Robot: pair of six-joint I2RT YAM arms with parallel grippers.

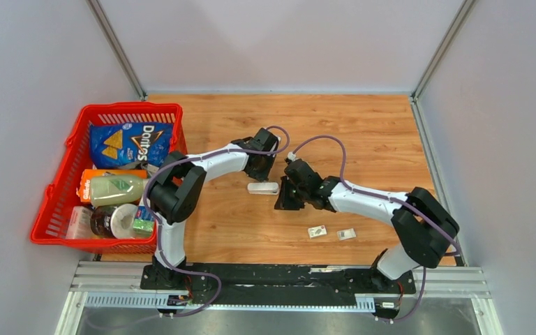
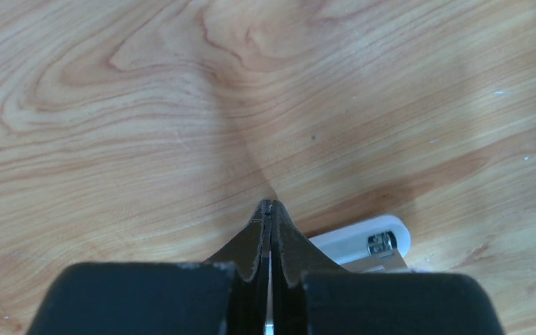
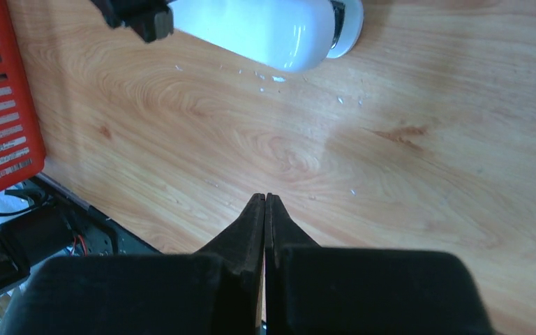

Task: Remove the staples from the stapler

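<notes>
The white stapler [image 1: 263,188] lies on the wooden table between the two arms. It shows at the lower right of the left wrist view [image 2: 363,241], its metal front end visible, and at the top of the right wrist view [image 3: 272,24]. My left gripper [image 1: 260,169] hovers just behind the stapler, with its fingers pressed together [image 2: 268,207] and nothing seen held. My right gripper [image 1: 284,200] is just right of the stapler, shut and empty [image 3: 265,199]. Two small white pieces, apparently packets [image 1: 317,232] [image 1: 347,234], lie on the table nearer the front.
A red basket [image 1: 56,188] at the left holds a Doritos bag [image 1: 131,143], a bottle and other goods. Its red wall also shows in the right wrist view [image 3: 0,105]. Tiny glinting specks [image 3: 272,77] lie on the wood by the stapler.
</notes>
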